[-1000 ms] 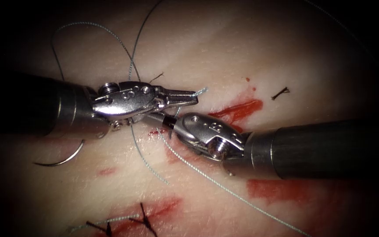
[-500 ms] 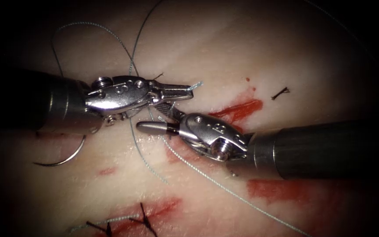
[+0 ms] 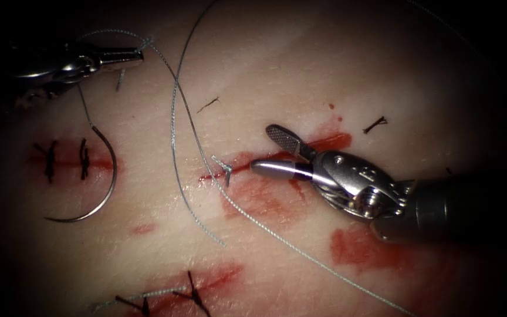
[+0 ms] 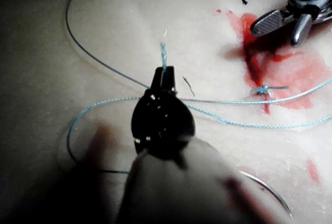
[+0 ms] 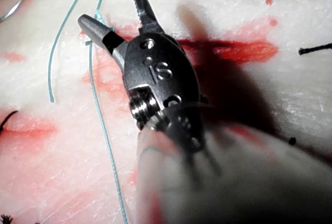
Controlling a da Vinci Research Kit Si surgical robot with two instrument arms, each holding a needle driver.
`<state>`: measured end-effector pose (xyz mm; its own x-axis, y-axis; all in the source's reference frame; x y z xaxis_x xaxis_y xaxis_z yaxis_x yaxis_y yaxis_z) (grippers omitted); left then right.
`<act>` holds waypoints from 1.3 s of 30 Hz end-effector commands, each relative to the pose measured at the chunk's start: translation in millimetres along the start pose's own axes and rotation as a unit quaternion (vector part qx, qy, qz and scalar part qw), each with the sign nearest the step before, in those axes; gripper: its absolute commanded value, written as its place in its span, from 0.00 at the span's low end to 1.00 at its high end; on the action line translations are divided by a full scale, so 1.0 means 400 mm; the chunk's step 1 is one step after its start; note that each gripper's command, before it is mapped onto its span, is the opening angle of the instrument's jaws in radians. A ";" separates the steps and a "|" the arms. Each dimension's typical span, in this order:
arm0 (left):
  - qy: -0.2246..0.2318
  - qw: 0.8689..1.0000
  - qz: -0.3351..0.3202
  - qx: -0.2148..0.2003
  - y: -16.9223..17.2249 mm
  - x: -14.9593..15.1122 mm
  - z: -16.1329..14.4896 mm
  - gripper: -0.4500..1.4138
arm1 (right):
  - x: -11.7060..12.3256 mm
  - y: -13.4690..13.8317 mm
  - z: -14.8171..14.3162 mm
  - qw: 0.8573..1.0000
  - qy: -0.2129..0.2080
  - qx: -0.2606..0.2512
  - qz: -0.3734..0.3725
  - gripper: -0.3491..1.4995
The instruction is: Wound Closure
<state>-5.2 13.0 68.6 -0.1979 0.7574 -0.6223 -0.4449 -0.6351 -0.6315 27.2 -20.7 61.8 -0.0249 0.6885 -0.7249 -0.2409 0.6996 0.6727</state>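
Both end effectors differ: left grips thread, right gapes empty; needle lies free (on tissue).

The right pincer carries the engraved letters "IS" on the metal body behind its jaws; no other writing can be read.

You have two tools here, the left tool and the right tool, one curved needle, one knot on the cut, and two older stitched wounds.
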 end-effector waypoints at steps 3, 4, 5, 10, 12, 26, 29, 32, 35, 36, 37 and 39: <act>-0.008 1.000 -0.004 0.012 -0.0028 -0.0052 0.0032 0.00 | 0.0007 -0.0021 0.0025 1.000 0.001 0.000 0.003 0.87; -0.009 1.000 -0.003 0.011 -0.0031 -0.0061 0.0038 0.00 | 0.0009 -0.0021 0.0025 1.000 0.001 -0.001 0.004 0.87; -0.010 1.000 -0.002 0.011 -0.0033 -0.0068 0.0044 0.00 | 0.0009 -0.0020 0.0025 1.000 0.001 -0.001 0.004 0.87; -0.020 1.000 0.001 0.021 -0.0040 -0.0097 0.0082 0.64 | 0.0005 -0.0017 0.0025 1.000 0.001 -0.001 0.003 0.87; -0.032 0.999 0.011 0.027 -0.0049 -0.0109 0.0094 0.74 | 0.0006 -0.0018 0.0025 1.000 0.001 -0.001 0.003 0.87; -0.157 0.983 0.067 0.070 -0.0081 -0.0108 0.0080 0.90 | 0.0006 -0.0018 0.0023 1.000 0.002 -0.003 0.003 0.86; -0.116 0.990 0.053 0.065 -0.0050 -0.0018 0.0056 0.90 | 0.0009 -0.0016 0.0022 1.000 0.002 -0.004 0.004 0.86; -0.051 0.997 0.024 0.045 0.0010 0.0073 -0.0005 0.81 | 0.0010 -0.0012 0.0019 1.000 0.003 -0.006 0.004 0.86; -0.048 0.998 -0.014 0.048 0.0064 0.0068 -0.0046 0.79 | 0.0010 -0.0011 0.0019 1.000 0.003 -0.006 0.004 0.85; -0.056 0.996 -0.044 0.046 0.0083 0.0057 -0.0057 0.78 | 0.0009 -0.0012 0.0019 1.000 0.003 -0.005 0.004 0.85; -0.068 0.995 -0.064 0.042 0.0102 0.0045 -0.0066 0.75 | 0.0009 -0.0012 0.0019 1.000 0.003 -0.005 0.004 0.85; -0.108 0.990 -0.092 0.022 0.0140 0.0014 -0.0084 0.73 | 0.0008 -0.0011 0.0018 1.000 0.003 -0.005 0.004 0.85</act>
<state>-4.3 8.8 62.4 -0.3159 0.8750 -0.3668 -0.5071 -0.4825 -0.7142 27.1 -20.3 61.0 -0.0316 0.6927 -0.7205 -0.2532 0.6918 0.6763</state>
